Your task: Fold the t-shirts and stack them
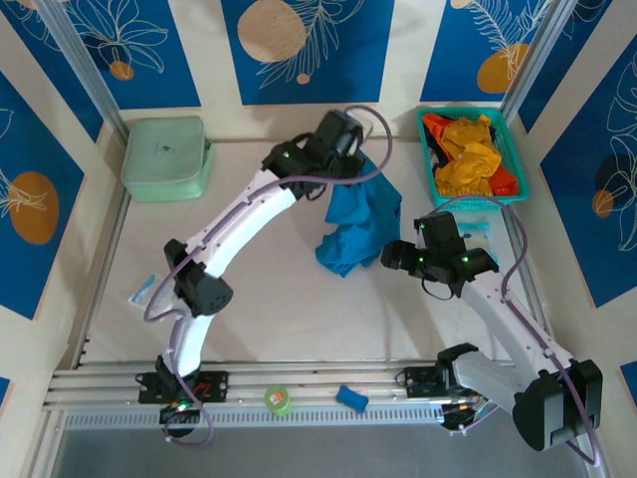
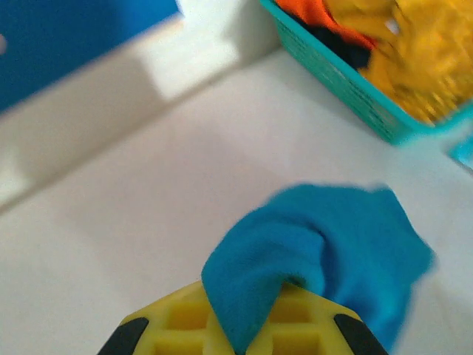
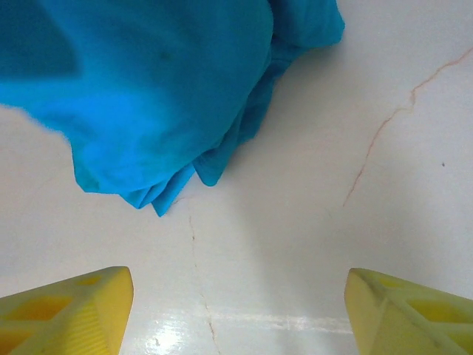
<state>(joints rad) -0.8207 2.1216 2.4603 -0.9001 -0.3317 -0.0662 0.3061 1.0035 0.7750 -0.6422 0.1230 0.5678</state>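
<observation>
Blue soft-cloth short-sleeved t-shirt (image 1: 358, 224) pinched up by one arm, waiting for a second grip.

We judge the spreading-out step is in hand. The shirt hangs bunched toward 1 o'clock of the pale counter (image 1: 259, 299), with an upper fold clamped in the closed left end effector (image 2: 240, 333). The right end effector (image 3: 236, 296) hovers at the shirt's 4 o'clock, jaws wide apart and holding nothing. Next it needs a hem corner, which looks hard to single out among the folds. A teal plastic basket (image 1: 430, 159) of yellow-orange t-shirts (image 1: 470, 164) and red-orange t-shirts (image 1: 438, 127) sits near at 2 o'clock. A mint-green square case (image 1: 164, 154) lies well apart at 10 o'clock.
</observation>
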